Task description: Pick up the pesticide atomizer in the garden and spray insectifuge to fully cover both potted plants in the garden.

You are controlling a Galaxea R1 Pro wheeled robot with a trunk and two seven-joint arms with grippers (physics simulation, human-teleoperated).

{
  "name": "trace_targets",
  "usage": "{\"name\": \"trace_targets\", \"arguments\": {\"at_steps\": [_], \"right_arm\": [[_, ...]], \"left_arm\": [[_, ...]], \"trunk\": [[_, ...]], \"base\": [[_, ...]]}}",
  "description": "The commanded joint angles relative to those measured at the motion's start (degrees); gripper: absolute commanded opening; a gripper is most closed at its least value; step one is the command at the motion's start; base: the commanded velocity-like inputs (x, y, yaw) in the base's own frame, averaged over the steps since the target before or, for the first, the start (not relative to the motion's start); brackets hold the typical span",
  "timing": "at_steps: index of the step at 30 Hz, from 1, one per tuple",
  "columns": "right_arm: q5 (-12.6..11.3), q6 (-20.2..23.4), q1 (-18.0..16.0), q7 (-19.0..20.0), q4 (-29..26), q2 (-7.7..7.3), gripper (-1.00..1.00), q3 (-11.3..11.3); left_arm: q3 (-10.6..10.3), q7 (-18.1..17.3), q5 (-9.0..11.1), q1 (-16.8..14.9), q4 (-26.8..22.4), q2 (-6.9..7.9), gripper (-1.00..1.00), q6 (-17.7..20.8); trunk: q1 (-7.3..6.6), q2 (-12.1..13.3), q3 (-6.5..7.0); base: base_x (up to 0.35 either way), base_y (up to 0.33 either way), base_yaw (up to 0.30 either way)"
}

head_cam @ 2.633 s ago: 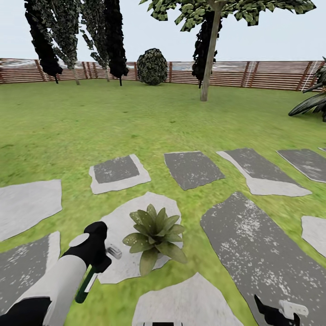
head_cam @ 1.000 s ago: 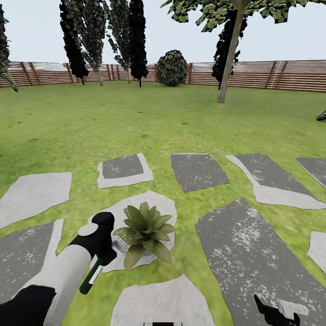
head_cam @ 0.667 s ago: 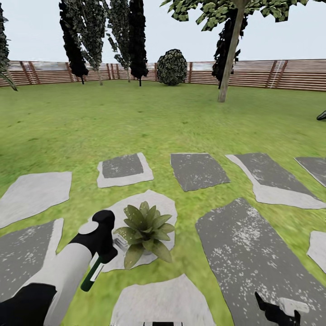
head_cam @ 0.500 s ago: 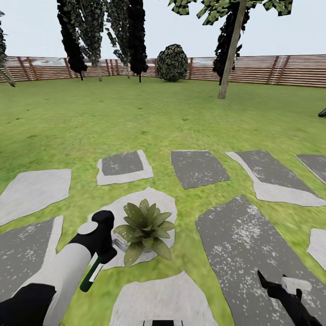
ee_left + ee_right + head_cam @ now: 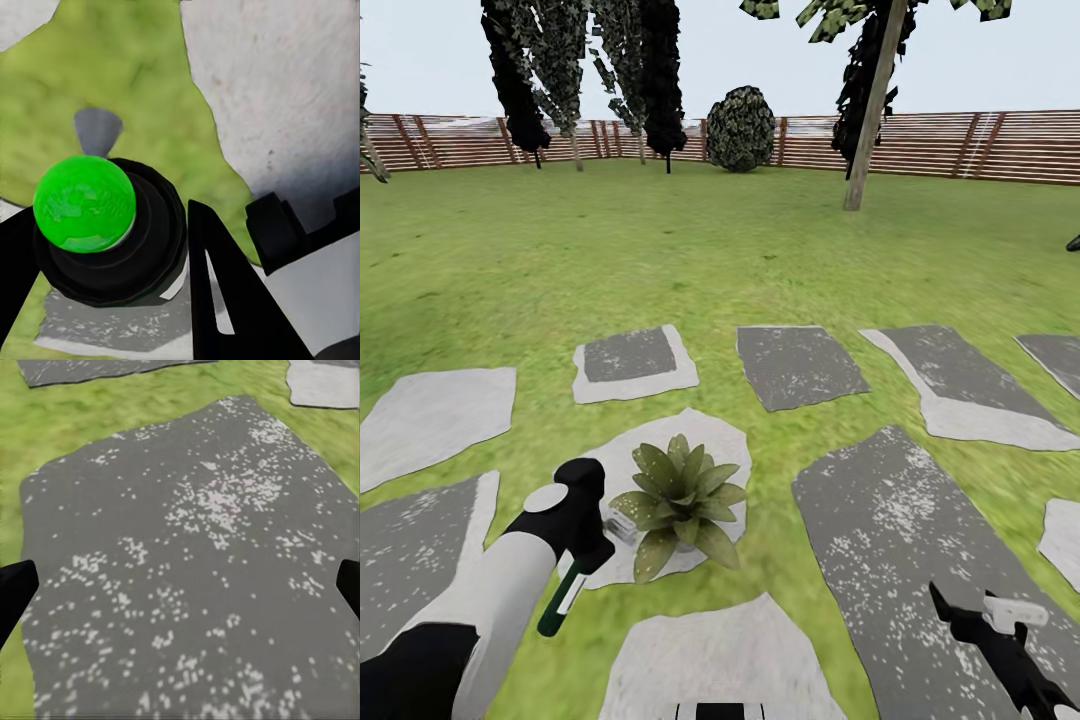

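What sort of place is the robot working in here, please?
A fenced garden, by the look of it: a green lawn set with flat stepping stones, a brown slatted fence with trees along the far edge, and a small potted plant.

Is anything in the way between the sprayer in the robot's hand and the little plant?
Nothing visible. The left gripper holds the pesticide atomizer right beside the potted plant on its pale stepping stone, with nothing between them.
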Motion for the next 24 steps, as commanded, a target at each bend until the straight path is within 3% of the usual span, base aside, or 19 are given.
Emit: {"name": "trace_targets", "arguments": {"at_steps": [1,7,19,24], "right_arm": [[0.1,-0.1,-0.1,0.5,0.1,0.03,1.0,-0.4],[0.1,-0.2,-0.1,0.4,0.2,0.52,1.0,-0.3],[0.0,-0.2,-0.1,0.4,0.2,0.56,1.0,-0.4],[0.4,-0.2,-0.1,0.5,0.4,0.52,1.0,-0.3]], "left_arm": [[-0.1,-0.6,-0.5,0.0,-0.2,0.0,-1.0,0.5],[-0.1,-0.5,-0.4,0.1,-0.2,0.0,-1.0,0.5],[0.0,-0.5,-0.4,-0.4,-0.3,-0.21,-1.0,0.5],[0.0,-0.7,-0.3,-3.8,-1.3,-0.59,-1.0,0.5]], "trunk": [[-0.01,0.0,-0.05],[-0.01,0.0,-0.05],[-0.01,0.0,-0.05],[-0.01,0.0,-0.05]], "base": [[0.0,0.0,0.0],[-0.071,-0.146,0.024],[-0.212,-0.202,0.264],[0.13,-0.144,0.118]]}}
